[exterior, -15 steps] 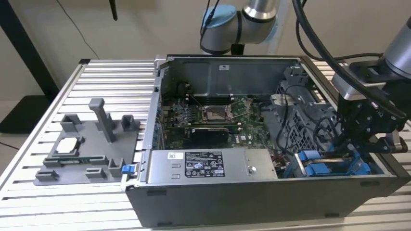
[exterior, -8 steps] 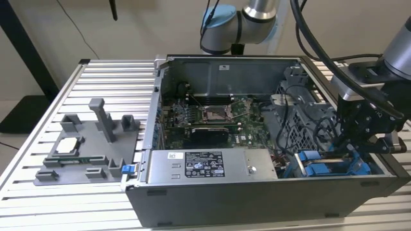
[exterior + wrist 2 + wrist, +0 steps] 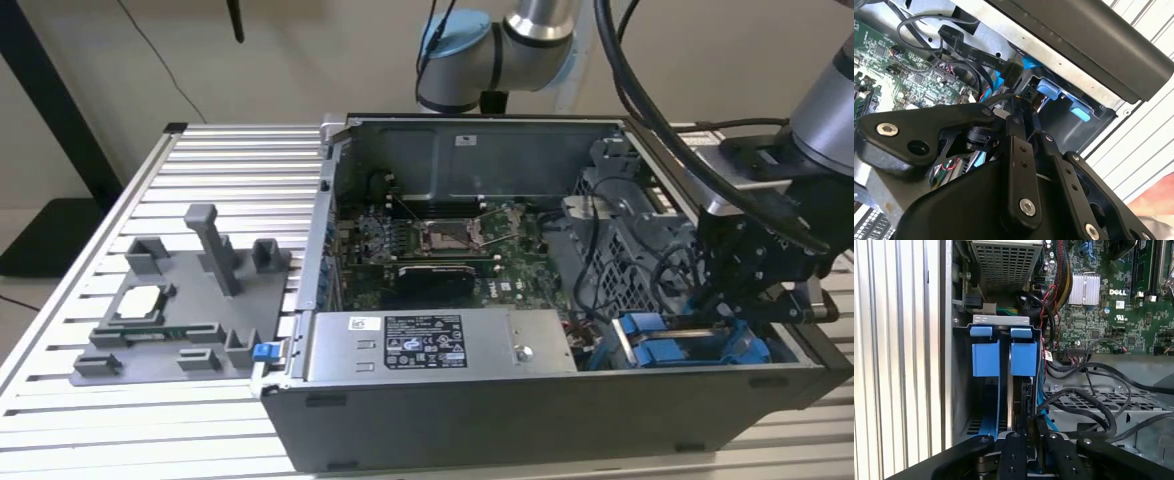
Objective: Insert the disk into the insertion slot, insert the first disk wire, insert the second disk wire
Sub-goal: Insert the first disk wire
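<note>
The insertion slot (image 3: pixel 961 390) is a grey bay with blue tabs (image 3: pixel 986 359) in a corner of the open computer case (image 3: pixel 467 420). The disk (image 3: pixel 1011 395) stands edge-on inside the slot, with its blue carrier rail (image 3: pixel 998 407) beside it. My gripper (image 3: pixel 1027 421) reaches into the bay, its fingers close together on a black connector of a disk wire (image 3: pixel 1027 395) at the disk's end. In the second wrist view the gripper (image 3: pixel 1020 107) sits just below a black plug with a flat black cable (image 3: pixel 974 56). In the exterior view the gripper (image 3: pixel 727 310) hangs over the slot (image 3: pixel 663 350).
A grey power supply box with a sticker (image 3: pixel 427 345) lies beside the slot. The motherboard (image 3: pixel 427 240) fills the case floor. Loose black cables (image 3: pixel 1094 400) loop over a perforated cage next to the bay. A grey fixture plate (image 3: pixel 187 300) rests on the slatted table.
</note>
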You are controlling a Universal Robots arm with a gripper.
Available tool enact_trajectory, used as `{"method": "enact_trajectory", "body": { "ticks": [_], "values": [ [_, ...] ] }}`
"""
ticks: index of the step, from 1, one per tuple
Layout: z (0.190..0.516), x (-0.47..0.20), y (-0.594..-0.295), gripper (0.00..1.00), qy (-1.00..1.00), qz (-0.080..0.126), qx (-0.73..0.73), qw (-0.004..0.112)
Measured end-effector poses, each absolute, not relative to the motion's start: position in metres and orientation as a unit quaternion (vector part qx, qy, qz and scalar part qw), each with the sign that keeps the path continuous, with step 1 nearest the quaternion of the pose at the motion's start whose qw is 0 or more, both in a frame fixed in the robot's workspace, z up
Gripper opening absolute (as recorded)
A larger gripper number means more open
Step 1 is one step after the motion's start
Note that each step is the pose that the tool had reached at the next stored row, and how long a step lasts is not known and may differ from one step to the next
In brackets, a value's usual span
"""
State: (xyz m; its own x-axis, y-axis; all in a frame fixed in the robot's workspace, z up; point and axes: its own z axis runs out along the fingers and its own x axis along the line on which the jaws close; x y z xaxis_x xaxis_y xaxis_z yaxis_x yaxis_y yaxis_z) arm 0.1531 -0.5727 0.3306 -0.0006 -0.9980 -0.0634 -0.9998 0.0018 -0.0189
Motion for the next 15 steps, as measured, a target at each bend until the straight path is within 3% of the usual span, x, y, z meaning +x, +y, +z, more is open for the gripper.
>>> {"method": "enact_trajectory", "body": {
  "ticks": [2,3,15],
  "values": [
    [0.33,0.153,-0.573,0.0,0.707,0.016,-0.706,0.03],
    [0.33,0.153,-0.573,1.0,0.707,0.016,-0.706,0.03],
    [0.347,0.153,-0.573,1.0,0.707,0.016,-0.706,0.029]
  ]
}}
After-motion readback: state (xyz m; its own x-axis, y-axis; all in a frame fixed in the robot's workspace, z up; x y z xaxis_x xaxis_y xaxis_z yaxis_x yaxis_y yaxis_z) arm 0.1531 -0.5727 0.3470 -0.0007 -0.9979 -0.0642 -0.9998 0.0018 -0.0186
